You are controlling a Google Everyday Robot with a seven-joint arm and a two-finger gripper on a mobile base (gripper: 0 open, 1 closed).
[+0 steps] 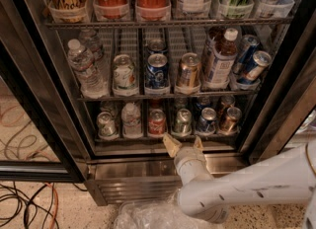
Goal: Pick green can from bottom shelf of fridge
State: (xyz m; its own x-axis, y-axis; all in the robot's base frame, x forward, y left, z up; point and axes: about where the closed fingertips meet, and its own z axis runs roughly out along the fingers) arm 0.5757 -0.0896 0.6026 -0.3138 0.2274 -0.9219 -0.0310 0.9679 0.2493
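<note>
Camera view, lower centre: the gripper (184, 144), spread open and empty, sits just below the green can (182, 121). This looks like the reach step; next, advance and close.

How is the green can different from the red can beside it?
The green can has a pale, silvery green body; the red can is red. The green can stands straight behind the open gripper, which sits at the front rail of the bottom shelf; the red can stands left of it. Both are upright, alike in size, with silver tops.
</note>
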